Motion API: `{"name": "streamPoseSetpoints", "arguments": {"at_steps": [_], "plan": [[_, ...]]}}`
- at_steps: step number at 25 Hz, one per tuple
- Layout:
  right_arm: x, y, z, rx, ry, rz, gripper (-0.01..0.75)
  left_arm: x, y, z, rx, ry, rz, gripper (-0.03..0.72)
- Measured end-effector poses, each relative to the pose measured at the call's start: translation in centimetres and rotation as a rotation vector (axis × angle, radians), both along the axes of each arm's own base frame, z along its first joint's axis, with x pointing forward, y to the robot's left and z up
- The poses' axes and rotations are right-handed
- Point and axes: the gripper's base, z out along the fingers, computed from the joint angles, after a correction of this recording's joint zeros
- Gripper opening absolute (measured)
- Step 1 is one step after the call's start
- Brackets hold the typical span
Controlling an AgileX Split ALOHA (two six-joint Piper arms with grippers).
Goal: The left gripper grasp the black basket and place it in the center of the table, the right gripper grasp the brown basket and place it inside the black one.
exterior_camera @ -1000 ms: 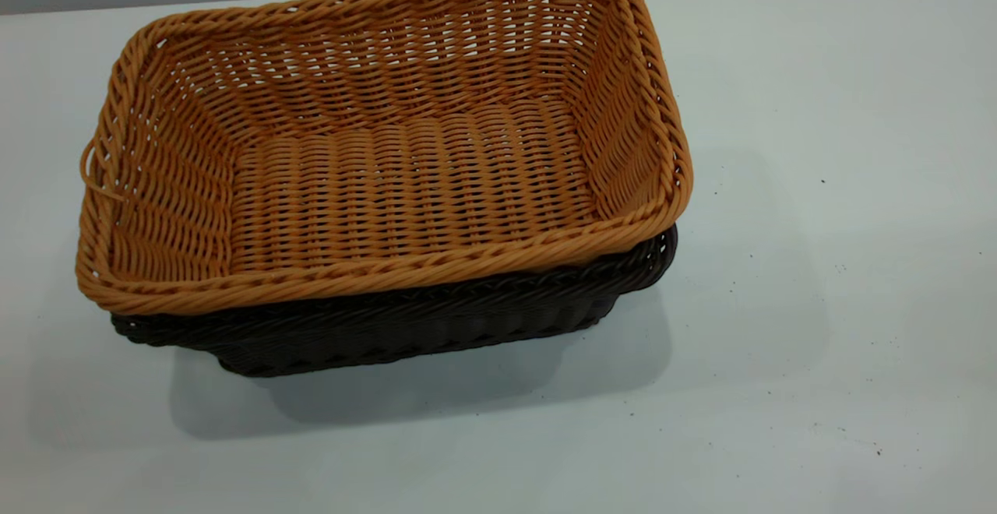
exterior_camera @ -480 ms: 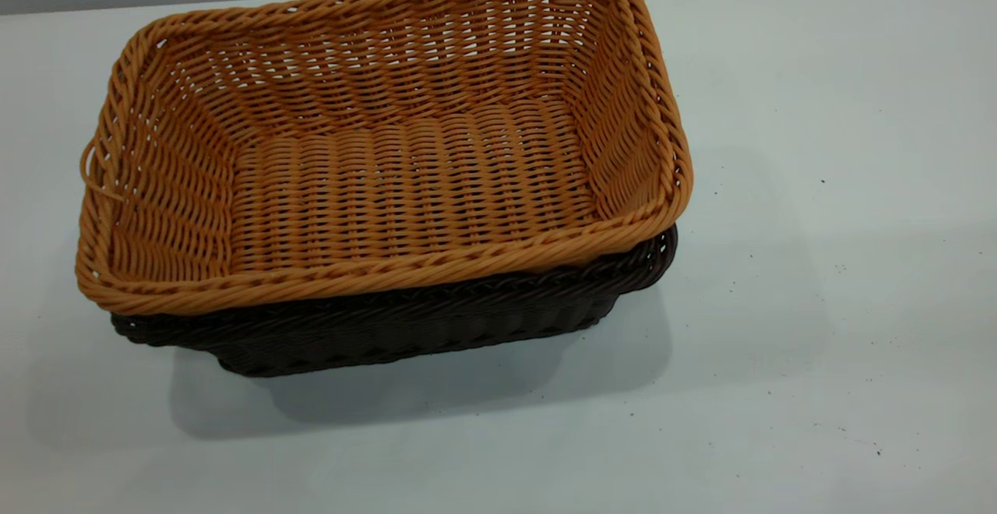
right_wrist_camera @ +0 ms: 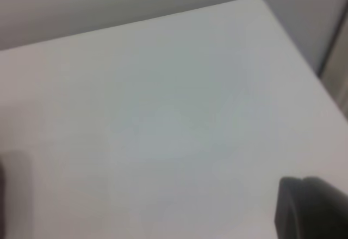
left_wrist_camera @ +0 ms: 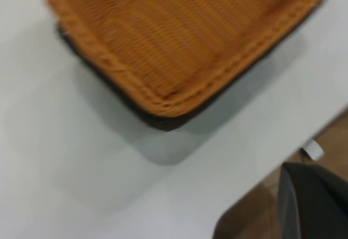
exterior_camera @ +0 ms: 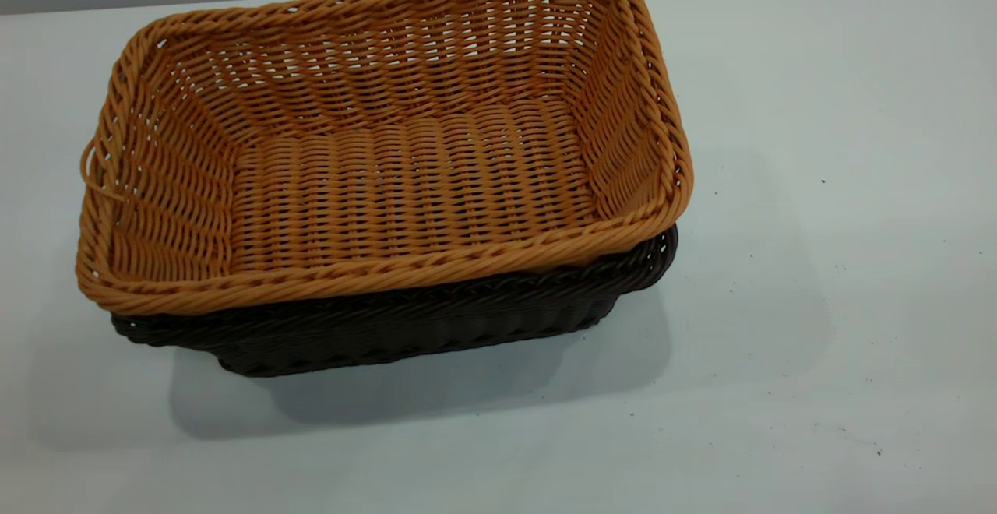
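Brown basket (exterior_camera: 389,171) is sitting nested inside the black basket (exterior_camera: 405,327) on the pale speckled desk (exterior_camera: 818,304), long axis running left-right. Left wrist view: both baskets (left_wrist_camera: 174,37) showing. Neither claw's state is visible, can't tell.

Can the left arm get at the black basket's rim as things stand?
Probably not cleanly. The brown basket is nested inside the black basket, its rim overhanging most of the black one's. Only a thin dark edge shows on the near side and corner. No arm is over the table in the exterior view.
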Motion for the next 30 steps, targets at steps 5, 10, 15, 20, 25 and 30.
{"name": "streamPoseSetpoints", "arguments": {"at_steps": [5, 10, 15, 20, 25, 30], "plan": [[0.0, 0.0, 0.0, 0.001, 0.0, -0.03, 0.0, 0.2, 0.1, 0.0, 0.0, 0.001, 0.187, -0.001], [0.0, 0.0, 0.0, 0.001, 0.0, -0.029, 0.0, 0.3, 0.2, 0.0, 0.0, 0.001, 0.366, -0.001], [0.0, 0.0, 0.0, 0.001, 0.0, -0.028, 0.0, 0.4, 0.2, 0.0, 0.0, 0.001, 0.453, -0.001], [0.0, 0.0, 0.0, 0.001, 0.0, 0.017, 0.0, 0.1, 0.2, 0.0, -0.006, -0.02, 0.454, -0.001], [0.0, 0.0, 0.0, 0.002, 0.0, 0.052, 0.0, -1.0, 0.3, 0.0, -0.03, -0.103, 0.456, -0.001], [0.0, 0.0, 0.0, 0.002, 0.0, 0.052, 0.0, -1.1, 0.3, 0.0, -0.032, -0.106, 0.455, -0.001]]}}
